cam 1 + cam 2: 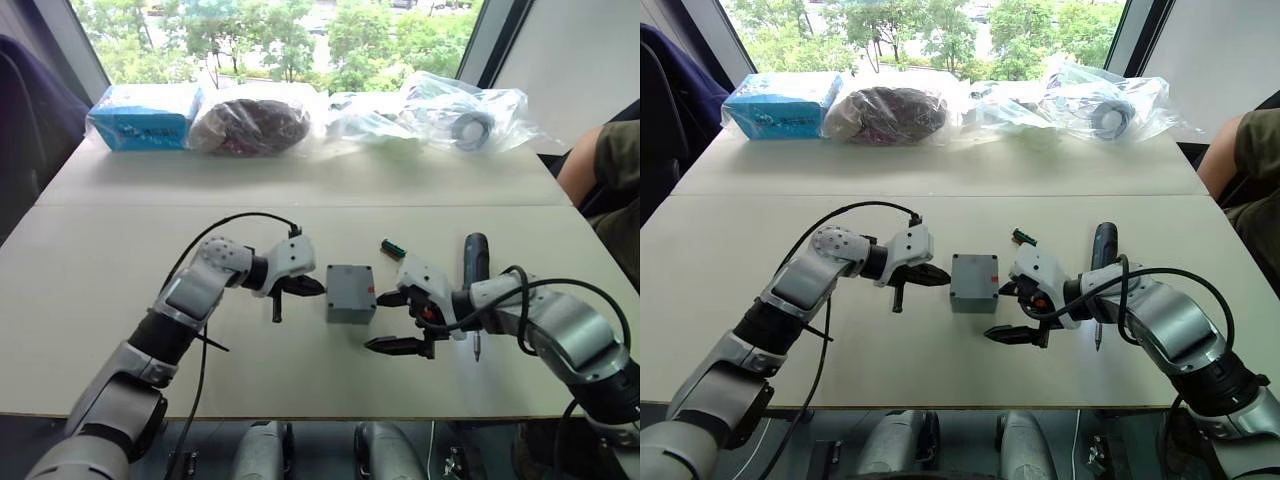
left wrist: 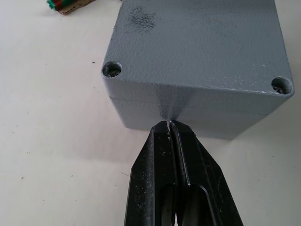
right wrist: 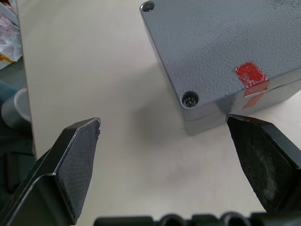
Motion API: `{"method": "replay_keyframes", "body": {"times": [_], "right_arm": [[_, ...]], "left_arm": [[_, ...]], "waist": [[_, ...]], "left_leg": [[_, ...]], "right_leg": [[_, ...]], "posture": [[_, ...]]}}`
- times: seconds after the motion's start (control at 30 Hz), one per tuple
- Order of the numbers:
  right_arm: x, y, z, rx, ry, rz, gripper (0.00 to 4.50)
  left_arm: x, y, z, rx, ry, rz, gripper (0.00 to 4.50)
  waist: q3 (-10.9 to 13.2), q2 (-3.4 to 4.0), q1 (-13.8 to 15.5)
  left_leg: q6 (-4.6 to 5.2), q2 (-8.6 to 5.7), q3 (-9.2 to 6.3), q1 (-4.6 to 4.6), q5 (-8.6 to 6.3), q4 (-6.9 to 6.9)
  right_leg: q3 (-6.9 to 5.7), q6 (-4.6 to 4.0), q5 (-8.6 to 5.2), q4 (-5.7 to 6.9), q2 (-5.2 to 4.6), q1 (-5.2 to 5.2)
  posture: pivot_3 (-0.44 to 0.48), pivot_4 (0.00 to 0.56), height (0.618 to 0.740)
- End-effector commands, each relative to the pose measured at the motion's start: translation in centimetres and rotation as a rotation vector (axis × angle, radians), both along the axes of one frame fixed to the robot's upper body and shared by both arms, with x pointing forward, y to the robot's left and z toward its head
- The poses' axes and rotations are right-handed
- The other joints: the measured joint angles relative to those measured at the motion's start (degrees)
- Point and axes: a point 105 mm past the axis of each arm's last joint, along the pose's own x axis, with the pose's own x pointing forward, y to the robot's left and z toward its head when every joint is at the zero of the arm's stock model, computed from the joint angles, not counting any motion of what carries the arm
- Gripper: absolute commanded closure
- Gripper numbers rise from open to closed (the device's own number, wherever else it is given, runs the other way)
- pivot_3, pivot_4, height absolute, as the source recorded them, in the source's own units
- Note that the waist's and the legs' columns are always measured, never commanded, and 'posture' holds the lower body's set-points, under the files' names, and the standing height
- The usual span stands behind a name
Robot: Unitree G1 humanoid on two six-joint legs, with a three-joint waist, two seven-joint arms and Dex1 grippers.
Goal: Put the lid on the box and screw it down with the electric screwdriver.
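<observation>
Flat grey metal lid (image 2: 202,42) already seated on the grey square box (image 1: 350,293) mid-table; left tool (image 1: 303,286) closed, empty, touching its side, right tool (image 1: 392,320) wide open beside it; black pen-shaped electric screwdriver (image 1: 475,262) untouched, screwing judged pending.

No readable text, label or number anywhere.

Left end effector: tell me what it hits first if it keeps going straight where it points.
The left end effector, fingers shut, points at the near side wall of the box, about at the seam under the lid. It looks nearly touching already.
</observation>
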Motion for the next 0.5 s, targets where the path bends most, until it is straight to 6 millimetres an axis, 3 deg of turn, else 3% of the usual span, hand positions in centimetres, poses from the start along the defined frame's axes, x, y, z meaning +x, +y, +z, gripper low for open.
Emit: {"method": "replay_keyframes", "body": {"times": [0.03, 0.3, 0.4, 0.5], "right_arm": [[-0.3, 0.6, 1.2, 0.029, -0.052, 0.024, 0.02], [-0.1, -0.1, 2.1, 0.032, -0.070, -0.001, 0.02], [0.8, -1.7, 5.7, 0.164, -0.076, -0.070, 0.02], [3.0, -3.0, 8.8, 0.308, -0.135, -0.172, 0.02]], "left_arm": [[0.0, -0.5, 1.3, -0.029, -0.046, -0.030, 4.50], [-0.2, 0.3, 1.7, -0.023, -0.038, -0.028, 4.50], [0.0, 1.5, 3.5, -0.094, -0.005, 0.000, 4.50], [0.2, 1.8, 5.8, -0.212, 0.032, 0.023, 4.50]], "waist": [[0.0, 0.00, 0.0], [0.0, 0.00, 0.0], [0.0, 0.00, 0.0], [0.0, -0.02, 0.0]], "left_leg": [[0.00, 0.00, 0.00, 0.00, 0.00, 0.00], [0.00, 0.00, 0.00, 0.00, 0.00, 0.00], [0.00, 0.01, 0.00, 0.00, 0.00, 0.00], [0.00, 0.02, 0.00, 0.00, 0.00, 0.01]], "right_leg": [[0.00, 0.00, 0.00, 0.00, 0.00, 0.00], [0.00, 0.00, 0.00, 0.00, 0.00, 0.00], [0.00, 0.00, 0.00, 0.00, 0.00, 0.00], [0.00, -0.01, 0.01, 0.02, -0.01, -0.01]], "posture": [[0.000, 0.150, 0.740], [0.000, 0.150, 0.740], [0.000, 0.150, 0.740], [0.000, 0.150, 0.740]]}}
